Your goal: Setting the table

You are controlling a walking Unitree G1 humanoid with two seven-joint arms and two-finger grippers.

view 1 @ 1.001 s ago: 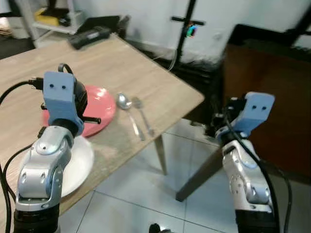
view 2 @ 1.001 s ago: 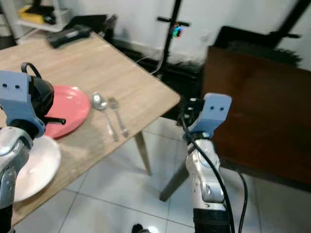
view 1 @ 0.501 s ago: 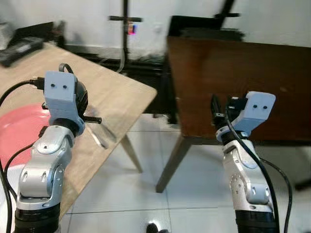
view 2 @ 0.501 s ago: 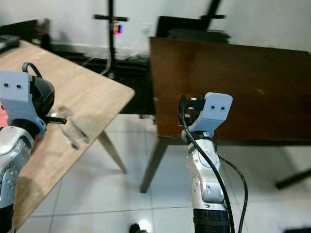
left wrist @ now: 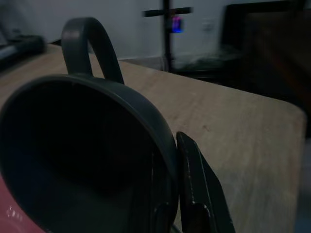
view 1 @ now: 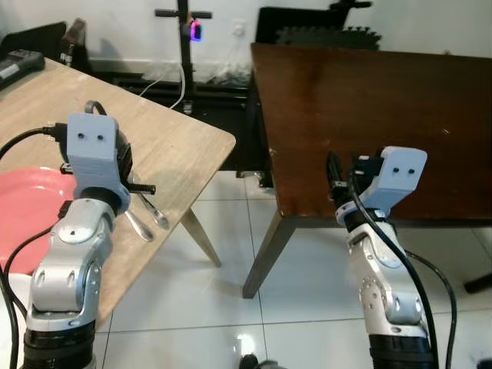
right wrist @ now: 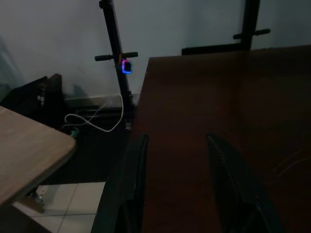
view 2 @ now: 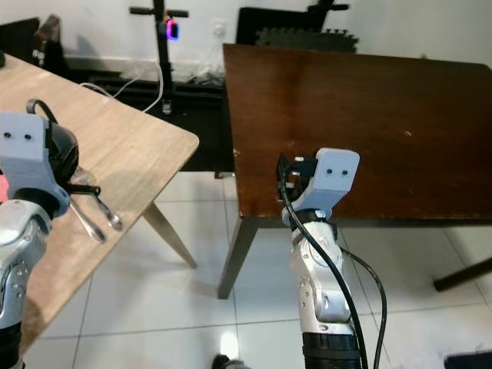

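Note:
My left gripper (left wrist: 172, 194) is shut on the rim of a dark mug (left wrist: 73, 155), one finger inside and one outside. It holds the mug (view 1: 123, 154) above the light wooden table (view 1: 184, 138), beside a pink plate (view 1: 23, 215). A spoon (view 1: 137, 223) and a fork (view 1: 154, 212) lie side by side on that table near its front edge, just below the mug. My right gripper (right wrist: 180, 194) is open with nothing between its fingers, raised at the near edge of a dark brown table (view 1: 377, 100).
A gap of white tiled floor (view 1: 231, 292) separates the two tables. A black stand with a glowing light (view 1: 192, 31) and cables are at the back wall. A dark flat device (view 1: 19, 61) lies at the light table's far left.
The whole view has swung to the right: the light table slid left and the dark brown table came in. Both arms keep their pose, and the mug stays held.

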